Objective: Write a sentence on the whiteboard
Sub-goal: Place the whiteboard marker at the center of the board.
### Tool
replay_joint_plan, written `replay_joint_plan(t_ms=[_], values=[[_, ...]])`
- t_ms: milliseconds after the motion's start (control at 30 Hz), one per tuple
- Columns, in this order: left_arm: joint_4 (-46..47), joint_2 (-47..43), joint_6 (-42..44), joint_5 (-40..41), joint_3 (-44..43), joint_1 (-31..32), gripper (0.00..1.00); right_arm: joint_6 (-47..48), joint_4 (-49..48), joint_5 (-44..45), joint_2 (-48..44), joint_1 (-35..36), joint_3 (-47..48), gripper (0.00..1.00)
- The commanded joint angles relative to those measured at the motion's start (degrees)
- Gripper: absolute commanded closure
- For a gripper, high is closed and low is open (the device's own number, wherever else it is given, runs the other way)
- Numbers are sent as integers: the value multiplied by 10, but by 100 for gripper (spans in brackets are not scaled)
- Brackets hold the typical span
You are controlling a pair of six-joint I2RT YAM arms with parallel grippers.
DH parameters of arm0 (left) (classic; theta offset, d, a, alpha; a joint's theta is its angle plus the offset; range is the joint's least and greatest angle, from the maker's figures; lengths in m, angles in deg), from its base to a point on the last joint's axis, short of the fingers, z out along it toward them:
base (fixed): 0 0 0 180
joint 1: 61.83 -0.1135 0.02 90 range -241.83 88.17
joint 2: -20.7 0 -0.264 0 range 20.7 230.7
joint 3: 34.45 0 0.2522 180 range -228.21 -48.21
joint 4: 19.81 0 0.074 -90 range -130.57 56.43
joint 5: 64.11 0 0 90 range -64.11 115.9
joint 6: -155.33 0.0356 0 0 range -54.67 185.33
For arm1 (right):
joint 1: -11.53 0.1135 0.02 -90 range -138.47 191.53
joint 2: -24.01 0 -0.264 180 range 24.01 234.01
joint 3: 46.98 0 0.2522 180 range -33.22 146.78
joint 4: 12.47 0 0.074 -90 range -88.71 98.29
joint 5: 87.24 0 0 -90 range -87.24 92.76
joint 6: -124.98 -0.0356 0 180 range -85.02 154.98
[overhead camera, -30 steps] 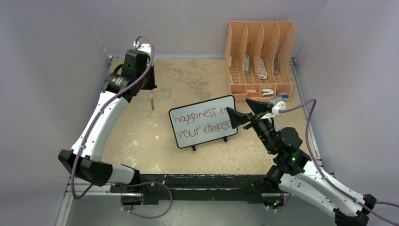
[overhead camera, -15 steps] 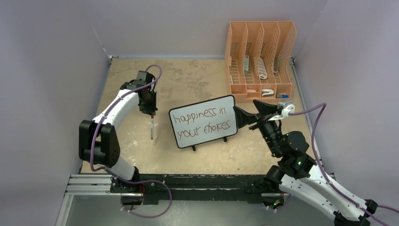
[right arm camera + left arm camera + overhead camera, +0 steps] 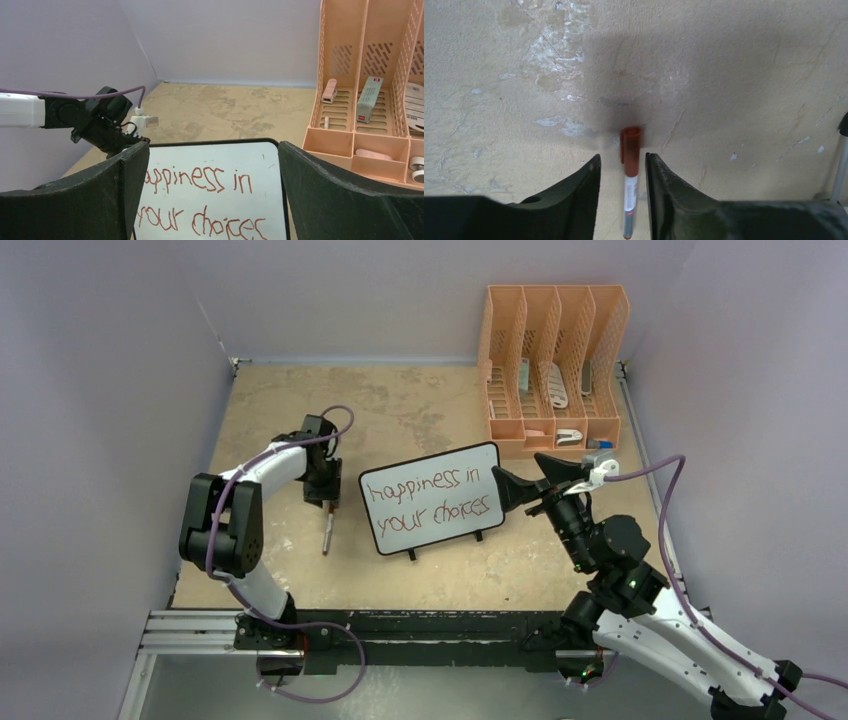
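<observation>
The whiteboard (image 3: 432, 498) stood upright on its small black feet near the middle of the bench (image 3: 400, 420), tilted a little so that its right end sat farther back. The sentence (image 3: 425, 483) ran across it in two lines of red-brown marker: "happiness in" above "your choices".

The left end effector (image 3: 622, 156) pointed down at the bench just left of the board. Its fingers (image 3: 584, 185) were apart, and a marker (image 3: 630, 190) with a red-brown cap lay flat on the bench between them, with a gap showing on each side of it.

The right end effector (image 3: 527, 475) hung at the board's right edge with its jaws spread wide and nothing between them. Its near fingertip (image 3: 503, 483) was right at the frame, though I could not tell whether it touched. In the right wrist view the board showed framed between the two fingers.

An orange rack (image 3: 553, 365) stood at the bench's far right corner, well apart from the board, with small items in its slots.
</observation>
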Motion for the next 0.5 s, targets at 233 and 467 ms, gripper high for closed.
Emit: replay_joint_plan(t_ms=[233, 467], values=[[53, -111, 4, 26, 9, -5, 46, 2, 2, 50, 17, -1, 26, 1], [78, -281, -12, 55, 33, -5, 34, -17, 41, 195, 27, -1, 47, 1]])
